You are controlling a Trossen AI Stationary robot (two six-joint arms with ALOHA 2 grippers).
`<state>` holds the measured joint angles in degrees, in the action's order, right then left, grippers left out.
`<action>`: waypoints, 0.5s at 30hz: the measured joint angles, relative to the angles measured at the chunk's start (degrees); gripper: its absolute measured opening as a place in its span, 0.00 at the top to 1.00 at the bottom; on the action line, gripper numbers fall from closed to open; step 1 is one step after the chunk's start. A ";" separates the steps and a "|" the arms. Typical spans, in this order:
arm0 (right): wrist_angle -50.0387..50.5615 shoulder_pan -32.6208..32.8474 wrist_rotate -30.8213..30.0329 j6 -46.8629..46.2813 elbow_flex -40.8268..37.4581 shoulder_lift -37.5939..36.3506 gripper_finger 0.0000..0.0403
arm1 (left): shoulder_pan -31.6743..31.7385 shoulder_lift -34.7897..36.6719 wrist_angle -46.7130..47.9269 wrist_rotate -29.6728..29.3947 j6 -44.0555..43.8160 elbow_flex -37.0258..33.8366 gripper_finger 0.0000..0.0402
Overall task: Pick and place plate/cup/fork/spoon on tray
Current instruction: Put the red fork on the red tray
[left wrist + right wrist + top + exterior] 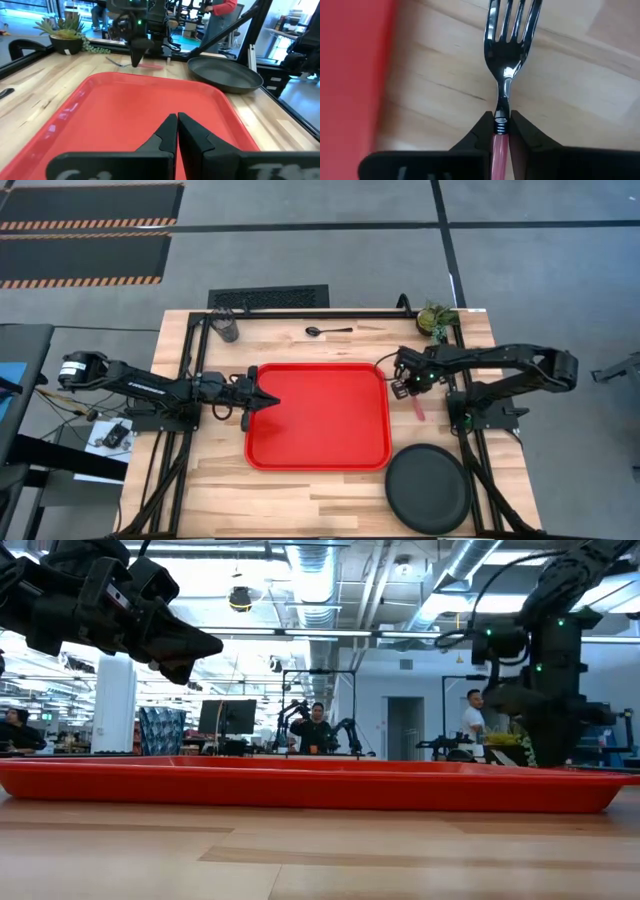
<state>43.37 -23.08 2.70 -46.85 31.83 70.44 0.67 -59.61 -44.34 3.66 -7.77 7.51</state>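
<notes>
The red tray (318,420) lies mid-table. My right gripper (403,385) is just off the tray's right rim, shut on the fork (507,60), which has a silver head and a pink handle (418,406). My left gripper (268,399) is shut and empty, hovering over the tray's left part (150,115). The black plate (428,488) lies flat on the table at the near right. The black spoon (327,331) lies on the table beyond the tray. The dark cup (228,326) stands at the far left. My right gripper pinches the fork between its two fingers at the neck (500,119), where the silver stem meets the pink handle. The fingers come from above, pointing down, one on each side of the fork. The tines (512,20) point to the table's far side, the handle to the near side. I cannot tell whether it is clear of the table.
A small potted plant (436,318) stands at the far right corner. Black frame rails run along the table's left and right sides (190,380). Bare wood lies along the near edge (300,500). People stand in the room beyond the table (317,728).
</notes>
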 joint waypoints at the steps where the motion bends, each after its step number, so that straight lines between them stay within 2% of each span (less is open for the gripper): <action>1: 0.18 0.46 0.02 -0.92 0.50 -0.54 0.88 | 0.00 0.00 -0.01 -0.02 0.00 0.00 1.00; 9: 0.64 8.52 0.68 -17.50 8.27 -4.09 0.89 | 0.00 0.00 -0.10 -1.29 -0.01 0.00 1.00; 15: 0.48 17.52 -4.40 -28.78 16.88 0.91 0.89 | 0.02 0.00 -0.10 -2.21 -0.02 0.02 1.00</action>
<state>43.85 -5.55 -1.70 -75.63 48.71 71.35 0.69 -59.61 -44.45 1.45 -7.79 7.53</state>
